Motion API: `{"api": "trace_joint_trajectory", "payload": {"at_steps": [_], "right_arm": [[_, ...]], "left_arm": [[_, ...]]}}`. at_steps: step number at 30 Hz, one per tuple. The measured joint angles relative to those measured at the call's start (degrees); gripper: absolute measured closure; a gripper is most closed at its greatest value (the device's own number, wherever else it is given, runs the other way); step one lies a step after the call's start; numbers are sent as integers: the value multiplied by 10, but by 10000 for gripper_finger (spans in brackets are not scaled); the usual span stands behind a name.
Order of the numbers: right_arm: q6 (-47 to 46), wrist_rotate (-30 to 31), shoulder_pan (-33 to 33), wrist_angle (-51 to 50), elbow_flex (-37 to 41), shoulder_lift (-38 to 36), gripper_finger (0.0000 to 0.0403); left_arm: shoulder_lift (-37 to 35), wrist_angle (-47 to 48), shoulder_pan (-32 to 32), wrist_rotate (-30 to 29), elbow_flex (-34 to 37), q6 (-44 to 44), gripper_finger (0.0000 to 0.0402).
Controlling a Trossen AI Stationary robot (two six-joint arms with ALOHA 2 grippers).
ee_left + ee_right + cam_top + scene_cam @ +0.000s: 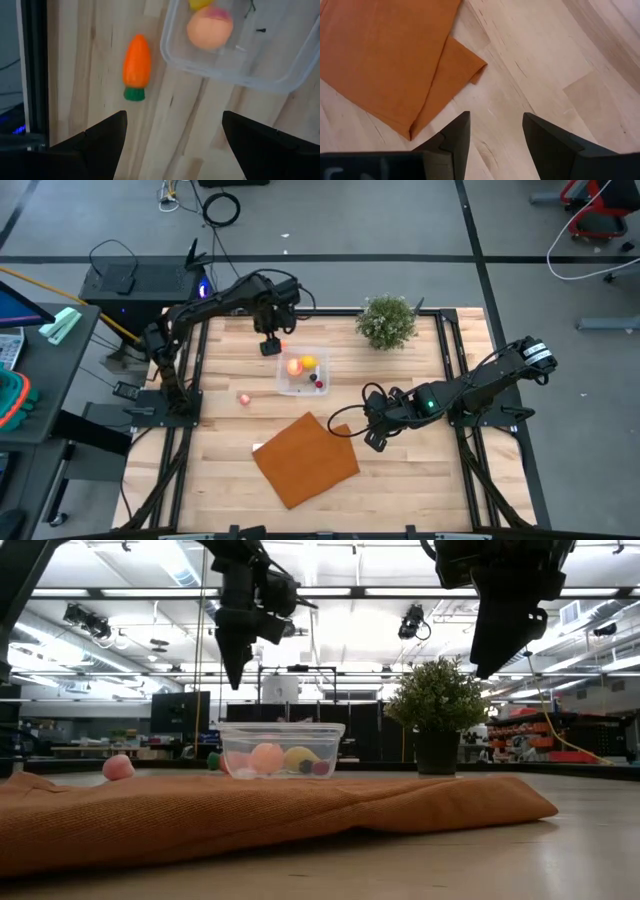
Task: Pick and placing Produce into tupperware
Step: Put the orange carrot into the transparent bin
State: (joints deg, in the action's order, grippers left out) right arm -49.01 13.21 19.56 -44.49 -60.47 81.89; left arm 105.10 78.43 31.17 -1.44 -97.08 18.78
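Left gripper [172, 145] hanging over the far-left rim of the tupperware [303, 386], jaws spread wide and empty. Toy carrot [136, 66] lying on bare counter [400, 480] just outside the container wall, ahead of the jaws in the wrist view, at roughly 10 o'clock from the tupperware seen from above; long axis running along the wood grain, green stub nearest the jaws. Smooth, glossy, tapered plastic. Inside the clear, round-cornered tub: matte peach-orange fruit [210, 27], lemon [308, 362], dark pieces. Pink piece [244, 398] loose at 8 o'clock. Right gripper [492, 135] far off by the orange mat [305, 457], jaws apart, holding nothing.

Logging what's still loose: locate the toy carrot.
The carrot lies on the table outside the tupperware, beside its wall, below the open left claw, as the left wrist view shows.
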Motion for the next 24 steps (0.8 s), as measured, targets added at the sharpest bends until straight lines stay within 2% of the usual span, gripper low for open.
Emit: {"api": "trace_joint_trajectory", "payload": {"at_steps": [8,14,21,24], "right_arm": [[0,0,0,0,0,0,251],[0,0,0,0,0,0,251],[-18,0,-13,-1,0,0,251],[-37,0,-21,-1,0,0,251]], "left_arm": [[0,-47,23,2,0,36,65],[7,-59,64,3,0,72,65],[26,-83,101,18,2,170,65],[29,-131,116,27,32,184,65]]}}
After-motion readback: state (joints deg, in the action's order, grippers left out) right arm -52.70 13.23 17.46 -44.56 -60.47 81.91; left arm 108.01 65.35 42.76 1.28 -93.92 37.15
